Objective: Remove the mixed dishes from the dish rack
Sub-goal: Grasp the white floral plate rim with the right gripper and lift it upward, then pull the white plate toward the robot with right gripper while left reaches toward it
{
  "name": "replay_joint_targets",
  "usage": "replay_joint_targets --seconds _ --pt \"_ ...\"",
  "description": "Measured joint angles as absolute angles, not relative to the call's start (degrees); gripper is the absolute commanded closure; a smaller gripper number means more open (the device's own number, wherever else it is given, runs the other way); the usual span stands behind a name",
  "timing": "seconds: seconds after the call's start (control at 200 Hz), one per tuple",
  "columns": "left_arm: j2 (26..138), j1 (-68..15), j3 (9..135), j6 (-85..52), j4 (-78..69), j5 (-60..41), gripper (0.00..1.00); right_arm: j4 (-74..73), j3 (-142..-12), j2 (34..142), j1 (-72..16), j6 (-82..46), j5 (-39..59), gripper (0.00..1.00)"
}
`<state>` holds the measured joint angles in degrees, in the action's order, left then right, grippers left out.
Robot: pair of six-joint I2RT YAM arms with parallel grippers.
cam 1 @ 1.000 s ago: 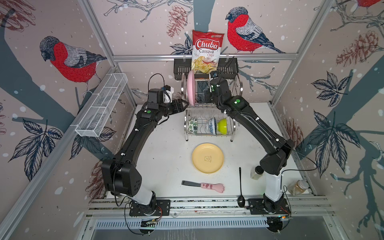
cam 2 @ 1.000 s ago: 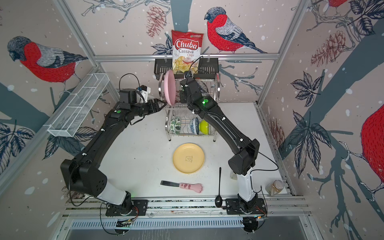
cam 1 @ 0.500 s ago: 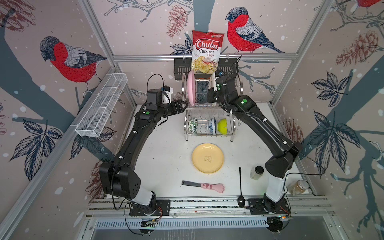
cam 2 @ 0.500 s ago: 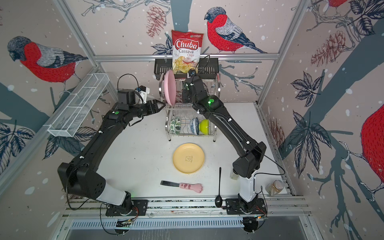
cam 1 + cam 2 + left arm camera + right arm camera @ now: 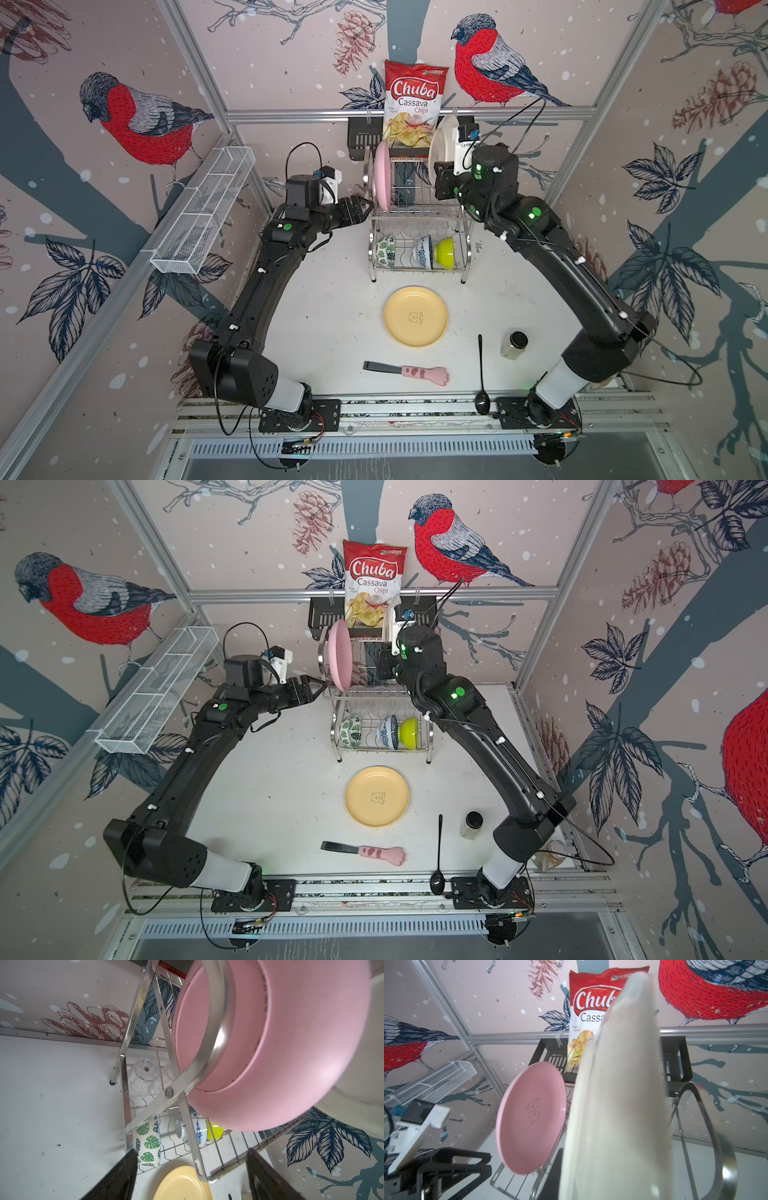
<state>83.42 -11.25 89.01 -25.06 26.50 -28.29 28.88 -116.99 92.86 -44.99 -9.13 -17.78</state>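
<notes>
Dish rack (image 5: 417,214) stands at 12 o'clock on the surface (image 5: 332,311). Right fingers (image 5: 553,1169) clamp the white plate (image 5: 441,143), upright at the rack's 3 o'clock end. Left fingers (image 5: 122,1178) gape at 9 o'clock, the curved handle (image 5: 216,1039) between them and the pink plate (image 5: 382,174). A chips bag (image 5: 411,104) stands behind the rack; the cream-yellow plate (image 5: 415,316) lies at 6 o'clock.
</notes>
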Motion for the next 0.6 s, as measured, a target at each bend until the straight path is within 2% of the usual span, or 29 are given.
replay_joint_targets --seconds 0.17,0.335,0.6 --pt "80.2 -11.0 89.67 -25.08 27.86 -26.76 0.13 24.38 -104.29 83.31 -54.24 -2.63 -22.33 1.0" --pt "76.25 -10.7 90.96 -25.56 29.78 -25.43 0.04 20.64 -92.66 76.49 -64.95 3.9 -31.33 1.0" --pt "69.95 -10.63 92.6 -28.6 33.63 -25.3 0.03 13.08 -77.87 72.6 -83.74 14.28 -48.64 1.0"
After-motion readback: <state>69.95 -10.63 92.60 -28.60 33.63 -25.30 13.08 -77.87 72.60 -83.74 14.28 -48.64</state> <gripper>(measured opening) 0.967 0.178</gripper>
